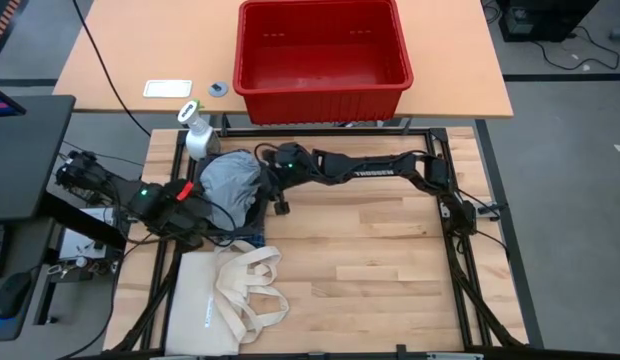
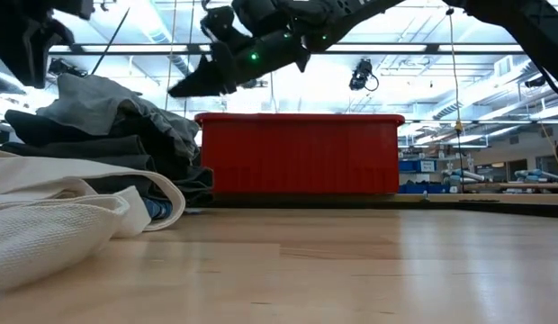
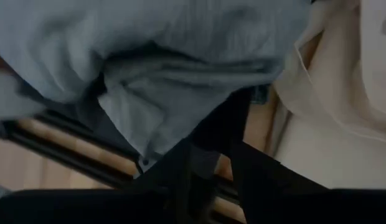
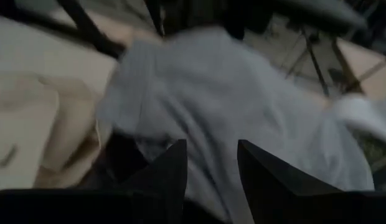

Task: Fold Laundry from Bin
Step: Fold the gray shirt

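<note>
High view: laundry [image 1: 230, 180] is sitting heaped at the workbench's [image 1: 370, 260] back-left corner, out of the bin [image 1: 320, 55].
The bin is standing empty on the farther tan table [image 1: 140, 50], its long side running left to right, close to that table's near edge. The heap is lying between a white spray bottle [image 1: 195, 130] behind it and a cream tote bag [image 1: 230, 295] in front, with no clear long axis; a grey piece is topping it. The left gripper [image 1: 195, 205] is hovering above the heap's left side, and whether its fingers are apart I cannot tell. The right gripper [image 1: 275, 195] is hovering just above the heap's right edge, fingers [image 4: 168, 168] standing apart and holding nothing. Bare wood is lying open across the workbench's middle and right.
</note>
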Controlling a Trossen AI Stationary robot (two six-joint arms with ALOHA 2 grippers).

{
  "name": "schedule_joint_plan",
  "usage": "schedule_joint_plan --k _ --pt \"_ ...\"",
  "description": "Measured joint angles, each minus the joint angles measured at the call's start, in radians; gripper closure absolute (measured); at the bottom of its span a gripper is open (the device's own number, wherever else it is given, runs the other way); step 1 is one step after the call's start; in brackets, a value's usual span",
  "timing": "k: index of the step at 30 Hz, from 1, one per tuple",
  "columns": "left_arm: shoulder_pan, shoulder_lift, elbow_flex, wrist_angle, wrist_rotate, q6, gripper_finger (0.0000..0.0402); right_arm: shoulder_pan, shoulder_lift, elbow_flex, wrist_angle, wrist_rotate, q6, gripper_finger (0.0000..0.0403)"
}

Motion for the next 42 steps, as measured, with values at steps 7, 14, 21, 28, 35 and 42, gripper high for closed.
schedule_joint_plan --k 7,14,21,28,35,42 --pt "0.007 -0.009 0.000 0.000 -0.348 0.043 0.0285 -0.038 0.047 0.002 0.256 -0.041 0.048 0.0252" --pt "0.103 -0.008 -0.001 -0.001 -0.301 0.025 0.0285 -0.080 0.107 0.000 0.306 -0.081 0.122 0.0252" --pt "0.222 -0.008 -0.102 0.053 -0.289 0.062 0.0285 -0.071 0.108 0.000 0.334 -0.105 0.124 0.0252" --pt "0.303 -0.007 -0.185 0.133 -0.496 0.130 0.0285 -0.065 0.108 0.000 0.335 -0.138 0.132 0.0252" --pt "0.354 -0.005 -0.143 0.023 -0.334 0.111 0.0285 -0.064 0.108 0.000 0.237 -0.081 0.111 0.0252" --pt "0.334 -0.007 -0.057 0.000 0.011 0.084 0.0285 -0.068 0.108 0.000 0.189 -0.024 0.087 0.0252"
